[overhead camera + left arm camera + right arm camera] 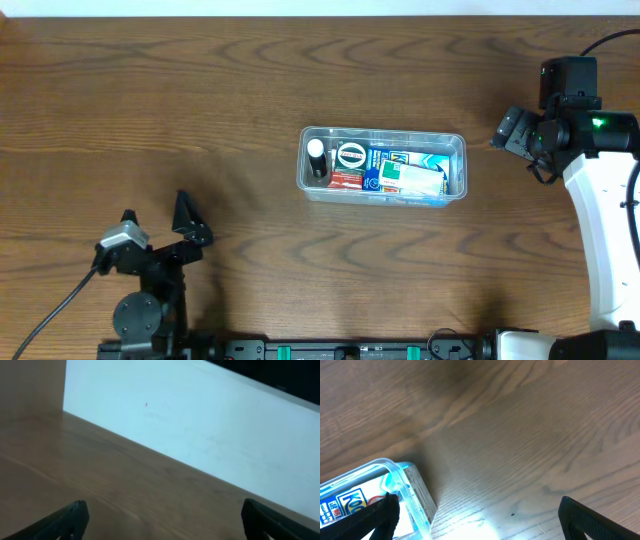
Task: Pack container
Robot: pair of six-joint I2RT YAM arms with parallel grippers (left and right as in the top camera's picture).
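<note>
Clear, see-through rectangular plastic container (384,131) with rounded corners and a rim: upright at mid-table on the brown wood-grain table (200,100), long side running left to right, lid off.

Nearest to my base, my left pincer (155,207) sits over the near-left part of the table, well apart from the container. Its two black fingers (75,516) stand wide apart with nothing between them. The left wrist view shows only bare wood and a pale, flat white board (200,425) beyond.

At mid-table, the container holds several items lying flat. A black cylinder with a white cap (317,158) is at the left end and a round black-and-white disc (352,156) is beside it. A red packet (345,181) lies below the disc, and a blue printed packet (378,172) and a white-and-green packet (414,179) lie toward the right end. Print too small to read.

Further out, my right pincer (508,130) hangs to the right of the container, near it but not touching. Its jaws are spread wide and grip nothing. The right wrist view shows the container's rounded corner (415,485) at lower left.
</note>
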